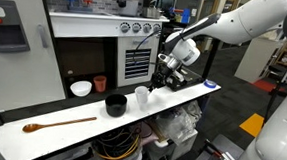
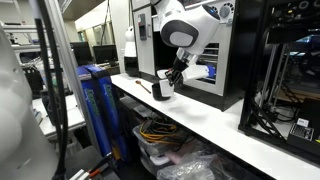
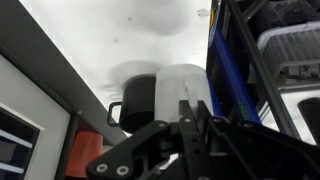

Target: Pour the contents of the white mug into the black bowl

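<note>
The white bowl point(image 1: 80, 88) is squat and stands in the recess behind the counter, next to a red-orange cup point(image 1: 99, 83). The black bowl point(image 1: 115, 105) stands nearer the counter's front edge and also shows in the wrist view point(image 3: 138, 100). A taller white cup point(image 1: 140, 96) is right beside the black bowl; it shows in the wrist view point(image 3: 180, 90) and in an exterior view point(image 2: 163, 88). My gripper point(image 1: 158, 84) holds this tall cup. In the wrist view the fingers point(image 3: 192, 108) look close together on the cup. The white mug is this tall cup, seen in the wrist view.
A wooden spoon point(image 1: 61, 124) lies on the white counter point(image 1: 187, 101) far from the gripper. A metal appliance with dials point(image 1: 136, 44) stands behind the cups. A small blue thing point(image 1: 211, 85) lies at the counter's end. Bins and cables sit under the counter point(image 2: 170, 140).
</note>
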### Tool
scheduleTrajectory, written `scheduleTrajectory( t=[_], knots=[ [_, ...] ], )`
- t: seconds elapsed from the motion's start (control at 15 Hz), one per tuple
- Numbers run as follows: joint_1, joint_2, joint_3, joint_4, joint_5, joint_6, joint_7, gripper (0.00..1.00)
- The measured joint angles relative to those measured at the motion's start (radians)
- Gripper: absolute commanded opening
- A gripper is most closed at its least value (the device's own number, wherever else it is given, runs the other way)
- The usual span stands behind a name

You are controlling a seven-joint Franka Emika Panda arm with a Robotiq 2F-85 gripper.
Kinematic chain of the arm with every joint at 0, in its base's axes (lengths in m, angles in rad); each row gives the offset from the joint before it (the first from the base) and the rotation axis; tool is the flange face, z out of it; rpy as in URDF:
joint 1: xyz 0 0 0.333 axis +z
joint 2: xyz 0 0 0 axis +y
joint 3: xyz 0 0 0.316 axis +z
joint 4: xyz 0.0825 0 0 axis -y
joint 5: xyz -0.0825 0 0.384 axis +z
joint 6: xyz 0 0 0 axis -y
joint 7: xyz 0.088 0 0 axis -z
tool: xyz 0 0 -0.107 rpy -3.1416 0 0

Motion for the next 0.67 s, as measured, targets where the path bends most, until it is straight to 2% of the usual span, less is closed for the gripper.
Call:
scheduleTrajectory(
  t=[0.33, 0.67],
  knots=[
    [0.042, -0.105, 0.013, 0.005, -0.2, 0.007, 0.159, 0.02],
    [0.105, -0.148, 0.039, 0.038, -0.377, 0.032, 0.298, 0.02]
  ],
)
